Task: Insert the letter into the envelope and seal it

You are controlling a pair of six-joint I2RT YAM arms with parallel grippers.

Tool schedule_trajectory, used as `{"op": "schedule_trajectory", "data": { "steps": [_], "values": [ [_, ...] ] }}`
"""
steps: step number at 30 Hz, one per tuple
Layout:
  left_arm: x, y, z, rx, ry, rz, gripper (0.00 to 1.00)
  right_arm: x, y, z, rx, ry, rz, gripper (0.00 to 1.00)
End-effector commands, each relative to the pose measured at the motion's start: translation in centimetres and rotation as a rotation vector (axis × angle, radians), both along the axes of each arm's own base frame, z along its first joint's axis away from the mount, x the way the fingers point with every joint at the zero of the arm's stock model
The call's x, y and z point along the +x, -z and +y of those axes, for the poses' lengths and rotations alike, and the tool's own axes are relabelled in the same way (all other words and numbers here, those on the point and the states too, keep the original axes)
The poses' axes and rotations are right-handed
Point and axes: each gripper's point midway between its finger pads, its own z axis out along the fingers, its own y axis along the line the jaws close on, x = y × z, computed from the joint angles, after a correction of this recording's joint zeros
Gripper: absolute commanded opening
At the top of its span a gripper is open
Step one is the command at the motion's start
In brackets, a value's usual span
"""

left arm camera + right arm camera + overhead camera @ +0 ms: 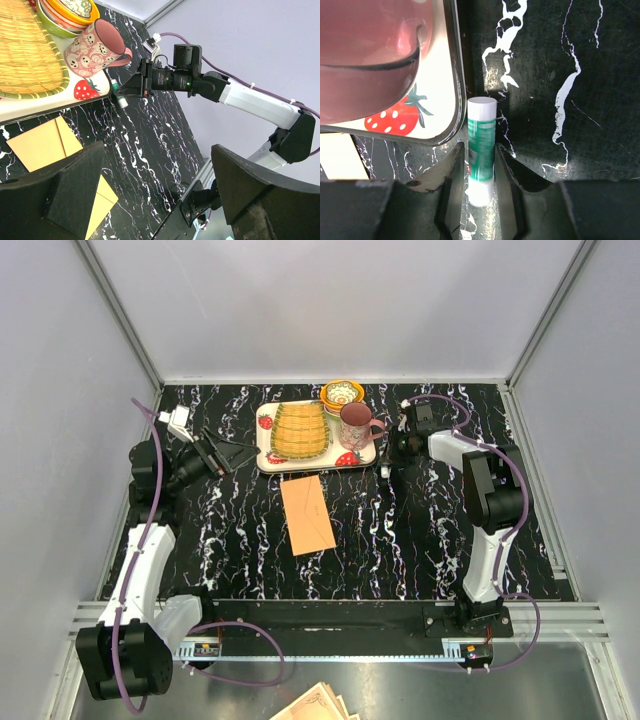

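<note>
My right pincer (480, 150) is opening around the glue stick (481, 127), 1 finger on each side. The stick lies flat on the surface (420, 530), just beside the tray (442, 75). My fingers are at the end where the tray's rounded corner curves away. I judge that this is the only place a finger fits between rim and stick.

My left pincer (157, 149) stands wide apart with nothing in it. It hangs over the surface left of the tray and points nearly level toward it, probably waiting to pin the paper down when the glue comes.

The envelope lies flat between my 2 arms, just in front of the tray and apart from both pincers. I see the letter in no view. It may already be inside, but I cannot tell.

The top view gives the layout, yet the stick is only a speck there. Both wrist views show my fingers at it. The left wrist view shows my right arm reaching down beside the mug (95, 47). It also shows a fold line across the envelope that is faint from above.
</note>
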Motion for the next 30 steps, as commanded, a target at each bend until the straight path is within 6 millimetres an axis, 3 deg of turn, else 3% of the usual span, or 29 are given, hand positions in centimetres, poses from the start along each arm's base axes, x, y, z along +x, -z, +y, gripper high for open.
{"op": "schedule_trajectory", "data": {
  "steps": [1, 4, 11, 16, 20, 23, 24, 26, 27, 28, 30],
  "values": [
    [-0.3, -1.0, -0.1, -0.001, 0.021, -0.040, 0.90, 1.0, -1.1, 0.5, 0.045, -0.001, -0.042, 0.37],
    [-0.4, -1.1, -0.1, 0.000, 0.024, -0.044, 0.90, 0.9, -1.2, 0.7, 0.053, -0.010, -0.039, 0.42],
    [-0.7, -0.9, -0.2, 0.002, 0.028, -0.043, 0.90, 0.7, -1.5, 0.7, 0.052, -0.024, -0.047, 0.41],
    [-1.0, -0.9, -0.3, 0.000, 0.034, -0.047, 0.90, 0.2, -2.7, 0.9, 0.066, -0.048, -0.067, 0.43],
    [-1.1, -1.1, -0.1, 0.025, 0.027, -0.055, 0.91, -0.3, -3.7, 0.9, 0.071, -0.056, -0.085, 0.51],
    [-1.4, -1.1, 0.0, 0.076, 0.041, -0.054, 0.96, -1.0, -5.2, 0.7, 0.069, -0.068, -0.105, 0.57],
    [-1.8, -0.5, -0.1, 0.109, 0.059, -0.034, 0.99, -1.1, -6.8, 0.6, 0.072, -0.074, -0.136, 0.62],
    [-1.6, -1.5, 0.2, 0.164, 0.074, -0.066, 0.99, -2.0, -8.0, 0.4, 0.060, -0.095, -0.155, 0.68],
    [-1.8, -0.7, 0.3, 0.170, 0.080, 0.004, 0.99, -2.3, -10.0, 0.0, 0.059, -0.098, -0.199, 0.73],
    [-1.8, -1.8, 0.4, 0.186, 0.081, -0.010, 0.99, -2.9, -10.6, -0.3, 0.048, -0.111, -0.206, 0.75],
    [-1.9, -0.9, 0.7, 0.224, 0.087, 0.049, 0.99, -3.6, -13.0, -1.0, 0.041, -0.114, -0.256, 0.79]
  ]
}}
